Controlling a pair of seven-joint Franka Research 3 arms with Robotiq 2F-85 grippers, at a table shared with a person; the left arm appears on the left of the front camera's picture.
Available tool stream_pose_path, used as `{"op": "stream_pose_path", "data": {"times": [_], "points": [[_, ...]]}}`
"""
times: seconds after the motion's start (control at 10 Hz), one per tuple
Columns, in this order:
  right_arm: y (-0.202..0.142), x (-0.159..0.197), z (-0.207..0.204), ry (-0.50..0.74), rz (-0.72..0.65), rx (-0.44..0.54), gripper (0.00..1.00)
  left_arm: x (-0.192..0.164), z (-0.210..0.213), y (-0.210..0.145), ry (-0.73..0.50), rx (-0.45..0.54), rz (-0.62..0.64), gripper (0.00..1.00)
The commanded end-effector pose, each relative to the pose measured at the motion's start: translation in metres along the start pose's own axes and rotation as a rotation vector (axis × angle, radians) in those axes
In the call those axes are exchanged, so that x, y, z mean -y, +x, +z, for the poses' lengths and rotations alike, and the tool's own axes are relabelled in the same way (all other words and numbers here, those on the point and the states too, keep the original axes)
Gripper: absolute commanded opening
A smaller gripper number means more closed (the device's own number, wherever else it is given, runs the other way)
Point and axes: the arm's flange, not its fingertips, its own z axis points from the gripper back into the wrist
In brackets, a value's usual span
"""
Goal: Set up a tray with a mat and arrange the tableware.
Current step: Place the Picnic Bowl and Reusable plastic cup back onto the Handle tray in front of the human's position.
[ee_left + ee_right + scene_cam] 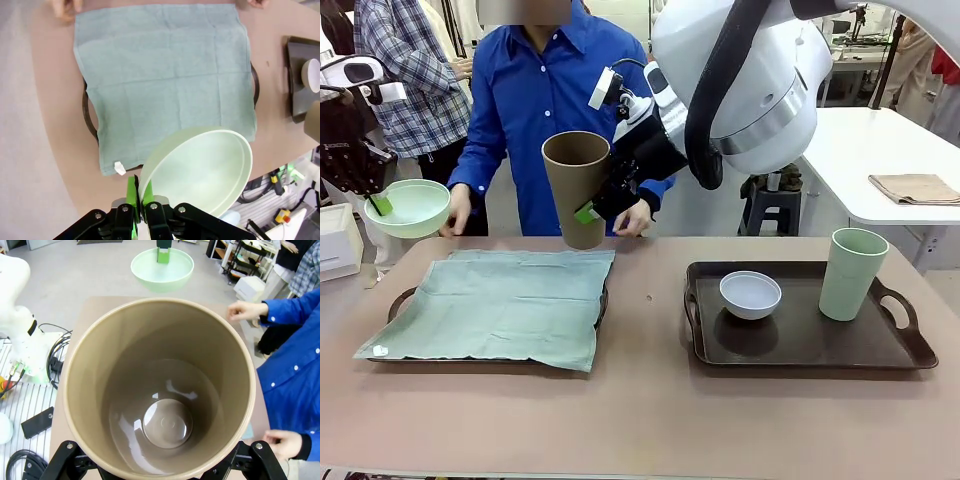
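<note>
My left gripper pinches the round pale green bowl, my right gripper clasps the tall brown cup; I'd set both level on the grey-green cloth mat

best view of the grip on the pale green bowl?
Left wrist view: rim of the pale green bowl close up, pinched by the left gripper. Front view: small, side-on. Right wrist view: far off, beyond the brown cup.

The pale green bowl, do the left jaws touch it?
Touching. In the left wrist view the left gripper pinches the rim of the pale green bowl between its shut jaws.
</note>
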Motion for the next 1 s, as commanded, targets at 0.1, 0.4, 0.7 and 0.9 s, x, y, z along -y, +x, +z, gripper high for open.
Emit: {"op": "stream_pose_path", "data": {"times": [0.1, 0.4, 0.7, 0.9], "points": [[-0.0045, -0.0059, 0.0024, -0.016, -0.014, 0.012, 0.81, -0.0004, -0.0003, 0.0001, 0.0, 0.01, -0.005, 0.0], [-0.0045, -0.0059, 0.0024, -0.016, -0.014, 0.012, 0.81, -0.0004, -0.0003, 0.0001, 0.0, 0.01, -0.005, 0.0], [-0.0045, -0.0059, 0.0024, -0.016, -0.014, 0.012, 0.81, -0.0004, -0.0003, 0.0001, 0.0, 0.01, -0.005, 0.0], [-0.0045, -0.0059, 0.0024, -0.016, -0.014, 0.012, 0.81, -0.0004, -0.0003, 0.0001, 0.0, 0.01, -0.005, 0.0]]}}
